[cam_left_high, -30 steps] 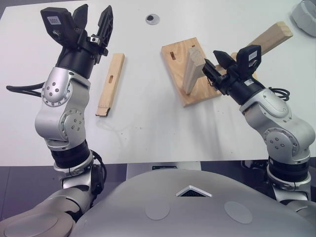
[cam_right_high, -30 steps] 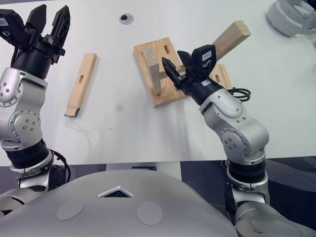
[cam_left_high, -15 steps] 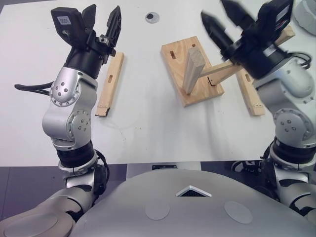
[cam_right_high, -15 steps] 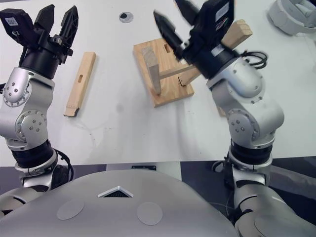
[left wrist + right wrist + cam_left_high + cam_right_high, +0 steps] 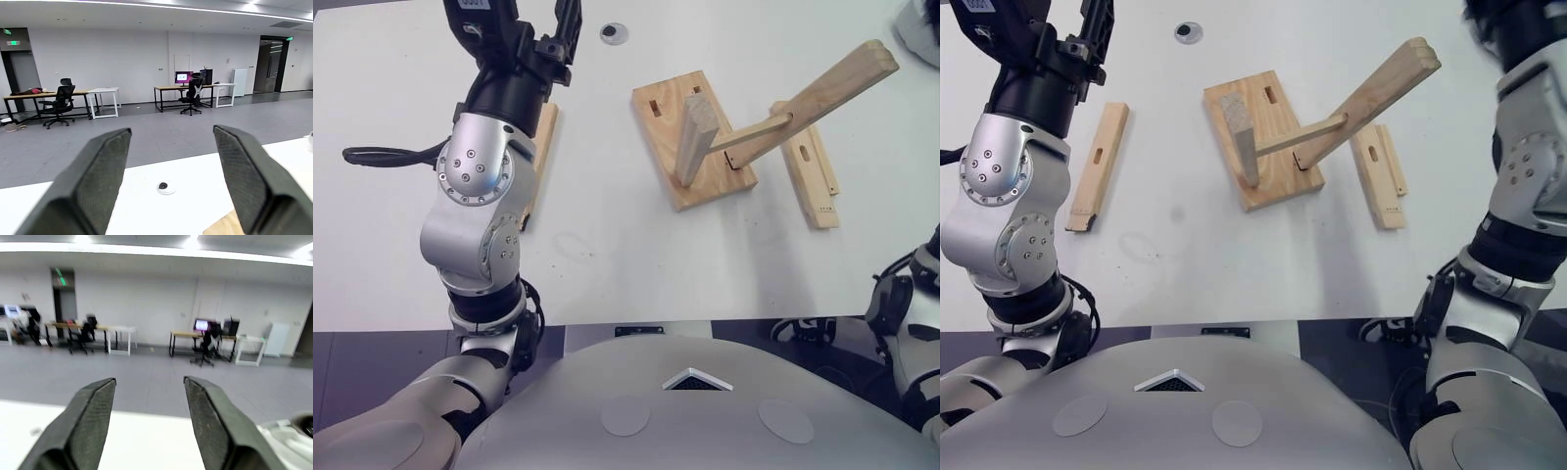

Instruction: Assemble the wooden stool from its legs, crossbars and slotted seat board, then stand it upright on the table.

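Left claw (image 5: pixel 171 133), right claw (image 5: pixel 150 381) released, empty. Risk: unsupported tilted leg (image 5: pixel 827 88), upper right, may drop, wrenching crossbar (image 5: pixel 759 128) from upright leg (image 5: pixel 695 137).

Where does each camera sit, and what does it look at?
Left eye view: on the head, looking down at the table and seat board; left arm shows.
Right eye view: beside it, looking down likewise; right arm shows too.
Left wrist view: left wrist, facing the room; open left gripper shows.
Right wrist view: right wrist, facing the room; open right gripper shows.
Shared: eyes share the seat board; wrists share office desks.
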